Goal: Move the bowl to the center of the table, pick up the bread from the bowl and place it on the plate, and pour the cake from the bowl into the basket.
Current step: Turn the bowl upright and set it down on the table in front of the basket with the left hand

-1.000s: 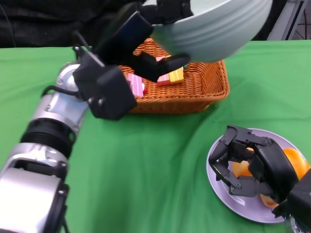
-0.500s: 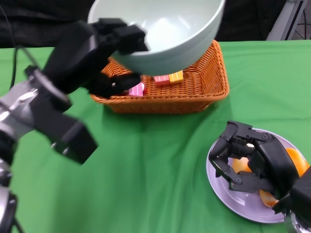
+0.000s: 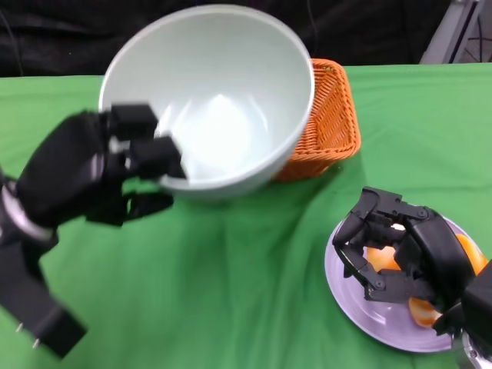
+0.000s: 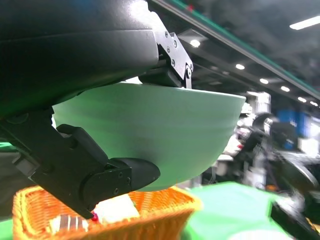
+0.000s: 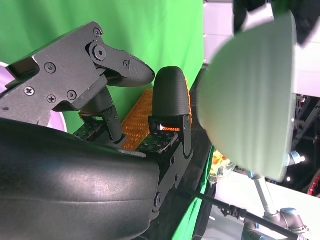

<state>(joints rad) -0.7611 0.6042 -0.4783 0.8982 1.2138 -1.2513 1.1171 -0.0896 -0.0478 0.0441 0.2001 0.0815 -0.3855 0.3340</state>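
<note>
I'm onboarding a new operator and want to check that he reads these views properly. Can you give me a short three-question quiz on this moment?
1. True or false: the left hand holds the bowl by its rim, clear of the table.
2. What does the head view show inside the bowl? A) a cake B) bread C) nothing
3. Fill in: the right hand is over the ____, where an orange food item lies.

Key: 1 true. 2 C. 3 plate. The basket stands behind the bowl.
</note>
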